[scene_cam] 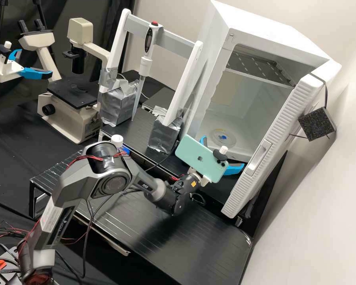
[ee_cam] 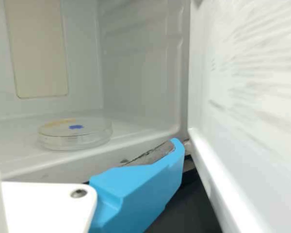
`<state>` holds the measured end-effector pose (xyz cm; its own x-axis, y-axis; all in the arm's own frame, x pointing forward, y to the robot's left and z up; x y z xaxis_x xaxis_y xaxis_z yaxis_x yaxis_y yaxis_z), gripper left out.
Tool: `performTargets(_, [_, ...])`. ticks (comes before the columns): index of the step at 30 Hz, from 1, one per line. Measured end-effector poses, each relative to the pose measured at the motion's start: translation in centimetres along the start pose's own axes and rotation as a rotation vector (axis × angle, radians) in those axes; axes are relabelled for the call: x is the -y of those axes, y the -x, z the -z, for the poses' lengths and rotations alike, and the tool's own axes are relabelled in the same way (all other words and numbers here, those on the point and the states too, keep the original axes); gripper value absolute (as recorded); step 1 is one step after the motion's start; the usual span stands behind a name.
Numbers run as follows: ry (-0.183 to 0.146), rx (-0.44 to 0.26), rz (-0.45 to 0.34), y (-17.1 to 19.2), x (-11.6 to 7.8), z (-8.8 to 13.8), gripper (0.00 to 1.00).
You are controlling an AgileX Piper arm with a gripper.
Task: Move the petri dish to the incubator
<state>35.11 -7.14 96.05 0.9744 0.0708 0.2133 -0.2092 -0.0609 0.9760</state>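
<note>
At the incubator's mouth, my gripper (scene_cam: 223, 152) stands open, its two blue fingers spread wide with nothing between them. The clear petri dish (scene_cam: 223, 137) lies flat on the floor of the white incubator (scene_cam: 213, 75), just beyond the fingers and apart from them. In the wrist view, the dish (ee_cam: 75, 136) shows a blue mark and a yellowish streak, resting inside the incubator (ee_cam: 136, 63). There the gripper (ee_cam: 83, 146) has one blue finger in plain sight, while the other is mostly cut off at the edge. A green phone on the wrist hides part of the gripper in the high view.
The incubator door (scene_cam: 279, 130) hangs open, close to one finger. A pipette (scene_cam: 144, 67) hangs on a white stand between foil-wrapped blocks (scene_cam: 164, 134). Behind are a microscope (scene_cam: 69, 114) and a second arm's gripper (scene_cam: 17, 71). Ribbed black platforms (scene_cam: 146, 233) lie under my arm.
</note>
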Motion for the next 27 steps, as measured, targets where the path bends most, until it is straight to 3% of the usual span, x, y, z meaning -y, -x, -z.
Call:
performTargets(6, [-0.017, 0.016, -0.048, 5.6, -0.4, 1.3, 1.0])
performTargets(12, [-0.031, 0.026, -0.079, 11.3, 0.9, 5.3, 1.0])
performTargets(19, [-0.016, -0.108, -0.047, 15.0, 4.9, 10.6, 1.0])
performTargets(22, [-0.047, -0.167, -0.006, 15.9, 6.7, 12.4, 1.0])
performTargets(27, [-0.098, -0.197, 0.015, 16.6, 8.3, 13.8, 1.0])
